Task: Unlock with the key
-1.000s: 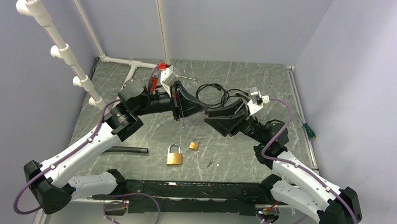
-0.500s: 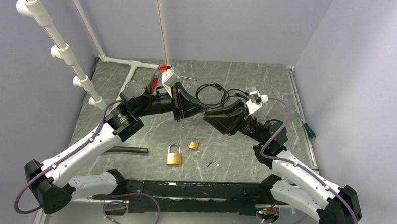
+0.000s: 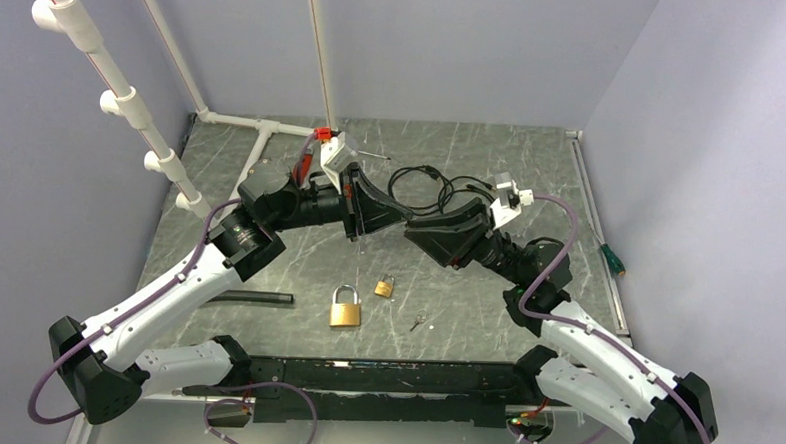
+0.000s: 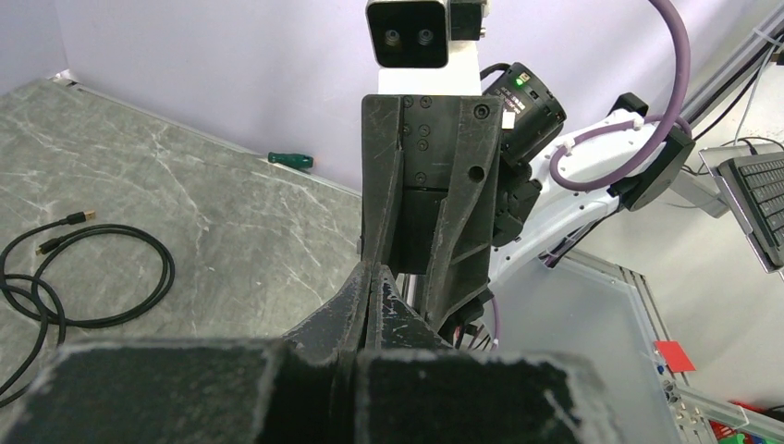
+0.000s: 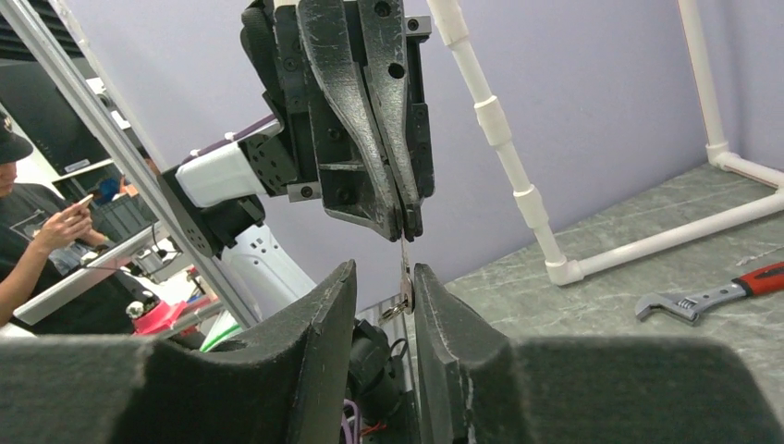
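Note:
My left gripper (image 3: 405, 217) is raised over the table's middle, shut on a small silver key (image 5: 405, 274). In the right wrist view the key sticks out of its closed tips toward me, a ring on its end. My right gripper (image 5: 384, 296) is open, tip to tip with the left one, and the key lies between its fingers, close to the right finger (image 5: 434, 310). In the left wrist view the shut jaws hide the key. A large brass padlock (image 3: 344, 307) and a small one (image 3: 384, 286) lie on the table below. A second key (image 3: 419, 321) lies beside them.
A coiled black cable (image 3: 431, 184) lies behind the grippers. A red-handled wrench (image 5: 703, 296) and white PVC pipes (image 3: 258, 126) are at the back left. A green screwdriver (image 3: 613, 260) lies at the right edge, a black bar (image 3: 249, 298) at front left.
The left gripper has barely moved. The right gripper has closed a little. The padlocks and loose key have not moved.

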{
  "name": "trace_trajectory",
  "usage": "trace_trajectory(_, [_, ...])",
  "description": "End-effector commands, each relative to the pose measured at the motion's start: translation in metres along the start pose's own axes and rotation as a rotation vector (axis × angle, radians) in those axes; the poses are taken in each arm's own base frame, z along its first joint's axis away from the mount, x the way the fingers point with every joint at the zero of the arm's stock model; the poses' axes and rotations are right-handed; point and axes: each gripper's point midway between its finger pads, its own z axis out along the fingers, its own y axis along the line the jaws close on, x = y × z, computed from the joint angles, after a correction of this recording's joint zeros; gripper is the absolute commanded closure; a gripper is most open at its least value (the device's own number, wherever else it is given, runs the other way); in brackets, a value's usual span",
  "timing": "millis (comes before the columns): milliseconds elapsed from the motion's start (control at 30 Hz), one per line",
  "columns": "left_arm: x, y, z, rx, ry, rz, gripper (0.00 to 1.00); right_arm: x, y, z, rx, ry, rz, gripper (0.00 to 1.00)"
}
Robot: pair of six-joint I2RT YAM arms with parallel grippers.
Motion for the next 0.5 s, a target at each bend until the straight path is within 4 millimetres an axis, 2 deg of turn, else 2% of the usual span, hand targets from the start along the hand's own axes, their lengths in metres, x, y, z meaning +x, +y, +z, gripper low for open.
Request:
trace_trajectory(0, [-0.0104,-0.0046,-0.0017,0.005,-0.038,0.04,1.0,-0.0162,0.0124,-0.0003,-0.022,-0.05,-0.06,0.68])
trace_trajectory(467, [-0.0129,-0.0049,-0.0028,0.001,-0.05,0.042,1.0,-0.0115,0.0076,-0.0015,-0.007,-0.042,-0.051,0.7])
